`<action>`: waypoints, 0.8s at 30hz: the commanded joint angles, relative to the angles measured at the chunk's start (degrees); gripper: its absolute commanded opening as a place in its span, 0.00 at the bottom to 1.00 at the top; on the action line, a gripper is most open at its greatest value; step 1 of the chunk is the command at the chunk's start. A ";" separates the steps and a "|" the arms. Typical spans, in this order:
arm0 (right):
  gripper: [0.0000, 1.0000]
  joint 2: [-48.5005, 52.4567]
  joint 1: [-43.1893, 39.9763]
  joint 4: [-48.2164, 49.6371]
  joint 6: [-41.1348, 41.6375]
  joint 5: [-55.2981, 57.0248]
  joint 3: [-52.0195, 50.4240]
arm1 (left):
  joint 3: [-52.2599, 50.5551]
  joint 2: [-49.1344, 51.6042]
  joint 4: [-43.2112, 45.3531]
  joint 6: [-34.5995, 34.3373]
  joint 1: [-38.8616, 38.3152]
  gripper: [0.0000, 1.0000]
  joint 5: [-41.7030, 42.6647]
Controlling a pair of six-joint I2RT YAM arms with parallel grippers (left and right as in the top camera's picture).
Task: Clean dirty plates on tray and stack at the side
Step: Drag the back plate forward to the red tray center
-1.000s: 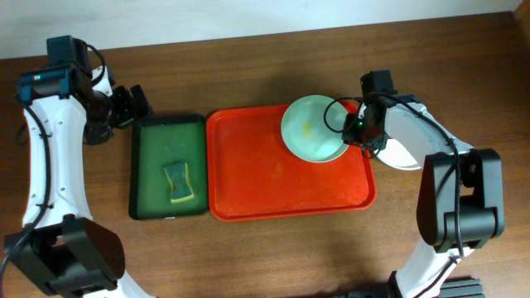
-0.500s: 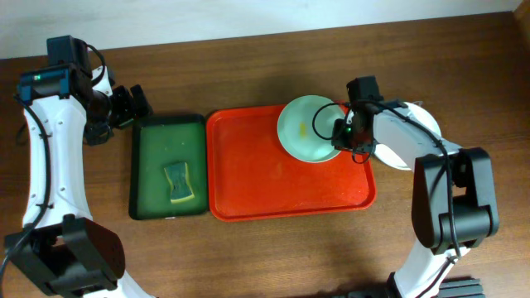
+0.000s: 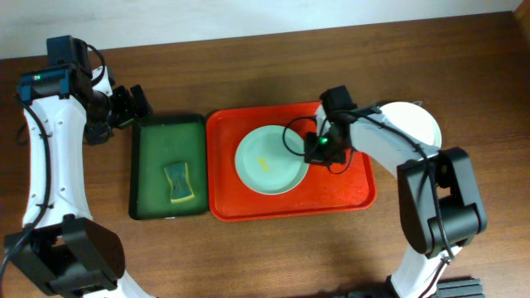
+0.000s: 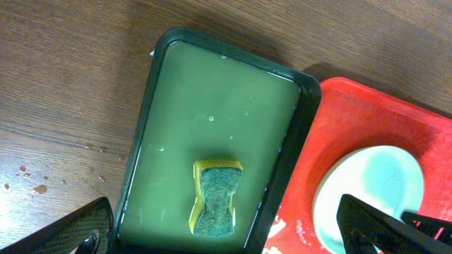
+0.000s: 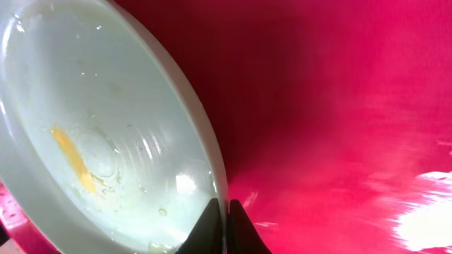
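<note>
A pale mint dirty plate (image 3: 267, 161) with a yellow smear lies in the middle of the red tray (image 3: 348, 192). My right gripper (image 3: 313, 149) is shut on the plate's right rim; the right wrist view shows the fingers (image 5: 222, 215) pinching the rim of the plate (image 5: 85, 141) over the tray (image 5: 339, 106). A white plate (image 3: 411, 124) lies on the table right of the tray. My left gripper (image 3: 132, 105) is open and empty, above the far left corner of the green tray; its fingertips (image 4: 233, 229) frame the sponge, with the plate (image 4: 374, 190) at the right.
A dark green tray (image 3: 168, 165) with greenish water holds a yellow-green sponge (image 3: 177, 182) left of the red tray; it also shows in the left wrist view (image 4: 212, 120) with the sponge (image 4: 214, 197). Water drops lie on the wooden table (image 4: 42, 176).
My right gripper has carried the plate from the red tray's far right corner leftward to the tray's middle. The white plate at the right is still partly covered by my right arm. The left arm has not moved.
</note>
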 commanded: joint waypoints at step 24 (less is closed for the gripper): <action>0.67 -1.03 -15.91 -8.33 -7.06 -25.33 6.75 | 0.98 -0.85 0.07 0.70 0.02 0.99 0.59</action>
